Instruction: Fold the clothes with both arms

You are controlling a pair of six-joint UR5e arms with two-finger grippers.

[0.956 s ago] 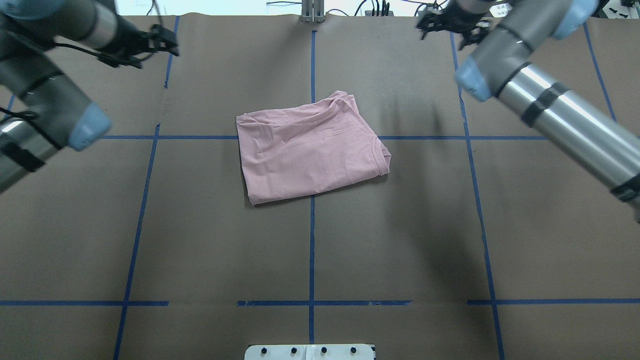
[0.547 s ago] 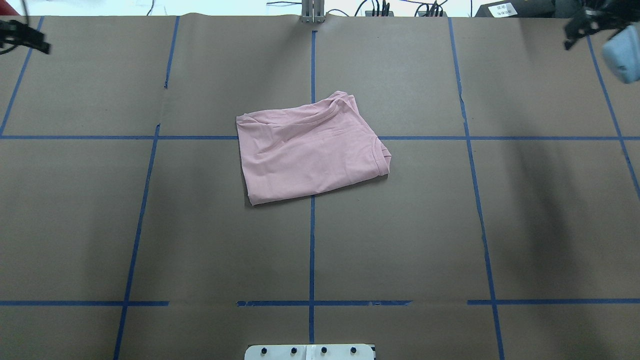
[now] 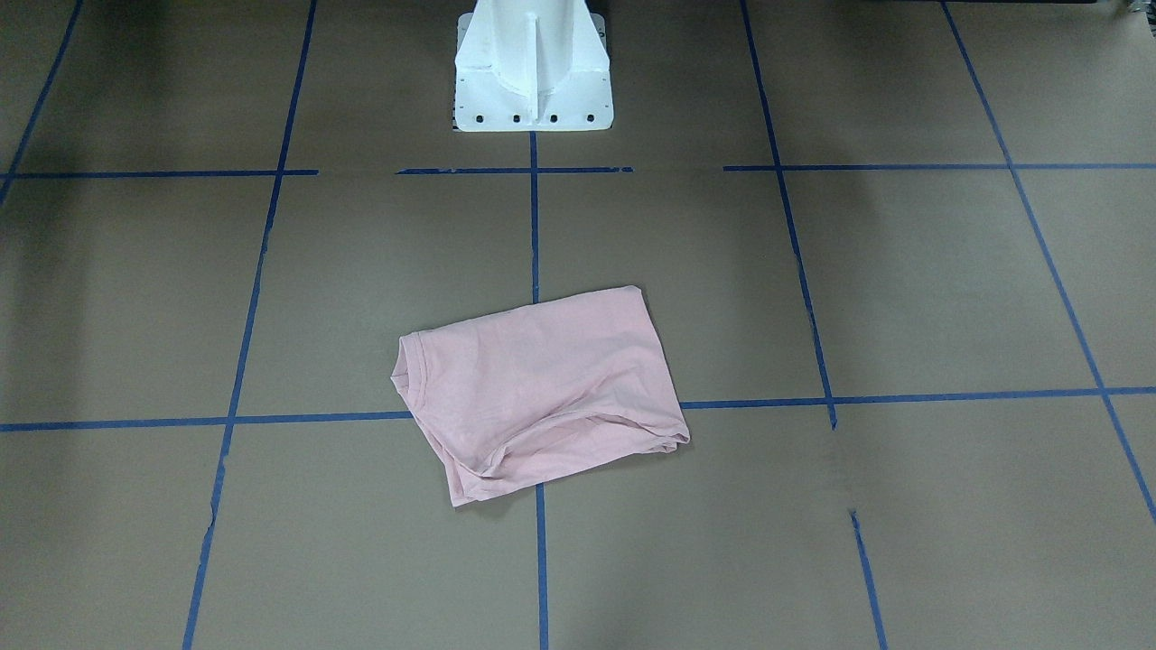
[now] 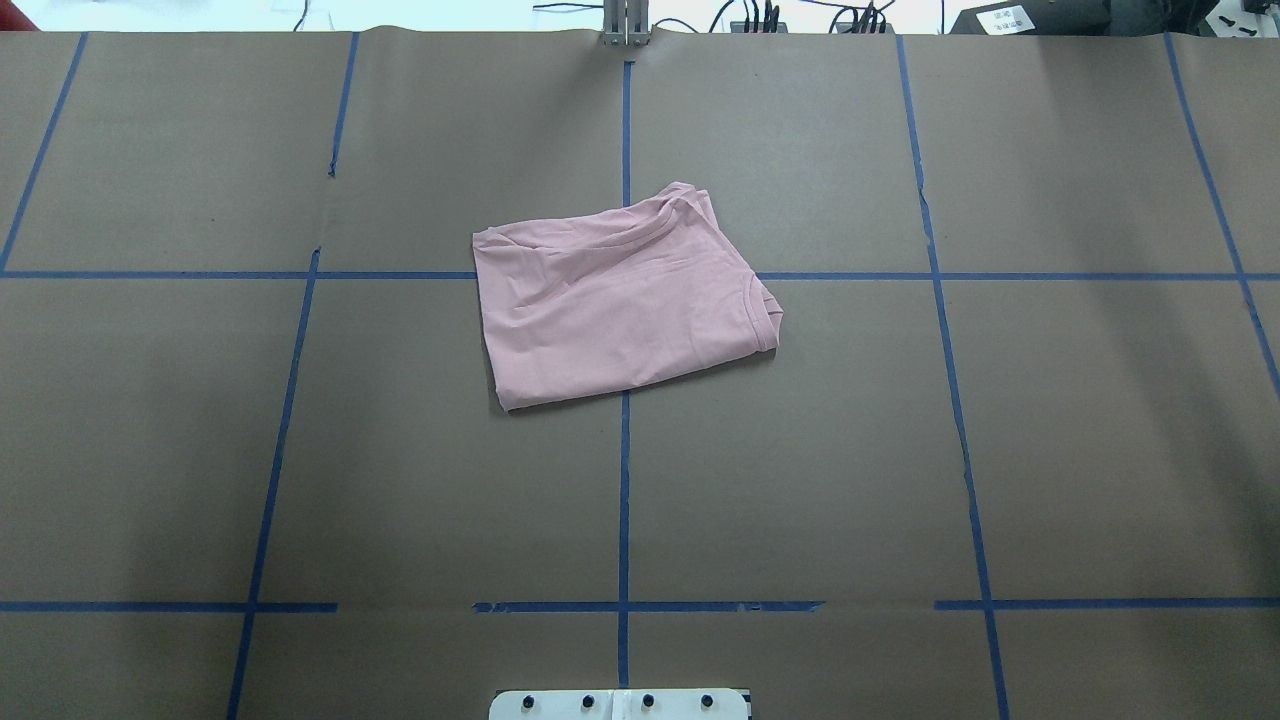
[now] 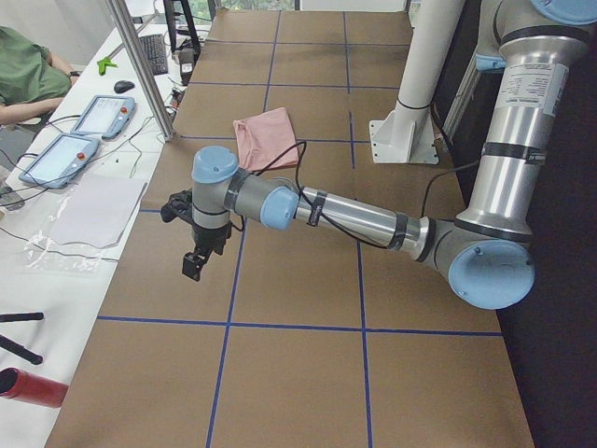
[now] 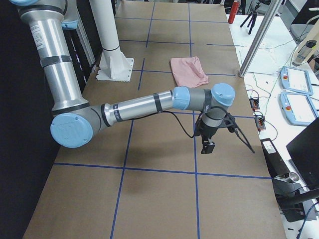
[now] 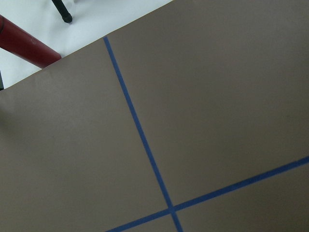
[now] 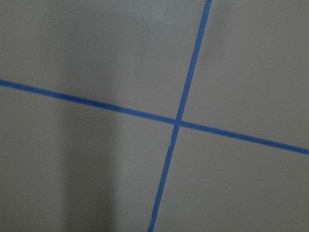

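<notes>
The clothes are one pale pink T-shirt (image 4: 620, 300), folded into a rough rectangle near the table's middle, with its ribbed collar toward the overhead view's right. It also shows in the front view (image 3: 542, 388) and both side views (image 5: 266, 131) (image 6: 188, 69). No print shows. Both arms are out of the overhead and front views. My left gripper (image 5: 194, 264) hangs over bare brown paper far off to the shirt's left. My right gripper (image 6: 207, 147) hangs over bare paper far to its right. Both are open. Nothing is held.
The white pedestal base (image 3: 533, 63) stands at the robot's side of the table. Blue tape lines (image 4: 624, 480) grid the brown paper. A side bench holds control tablets (image 5: 93, 117) and a red bottle (image 5: 33, 387). A person in green (image 5: 23, 75) sits there. Metal posts (image 6: 259, 40) stand at the far edge.
Both arms have swung outward, left arm to the left and right arm to the right, and have left the overhead view. The T-shirt has not moved.
</notes>
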